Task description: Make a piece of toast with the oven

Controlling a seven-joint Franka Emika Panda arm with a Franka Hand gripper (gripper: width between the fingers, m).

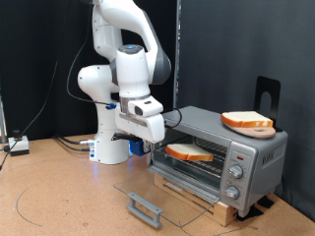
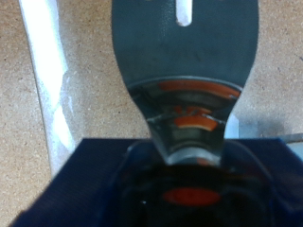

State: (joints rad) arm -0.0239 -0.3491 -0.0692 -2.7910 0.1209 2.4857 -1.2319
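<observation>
On the exterior view's left, the white arm's base (image 1: pixel 110 147) stands on the brown worktop (image 1: pixel 59 197). Its hand (image 1: pixel 156 136) hangs low at the oven's left end; whether it is wide or narrow cannot be told, though the wrist view shows a shiny metal spatula blade (image 2: pixel 186 76) extending from it. The oven (image 1: pixel 219 155) sits with its glass door (image 1: pixel 167 195) dropped open, one piece of toast (image 1: pixel 187 151) on the rack inside. A second slice (image 1: pixel 247 121) lies on top.
</observation>
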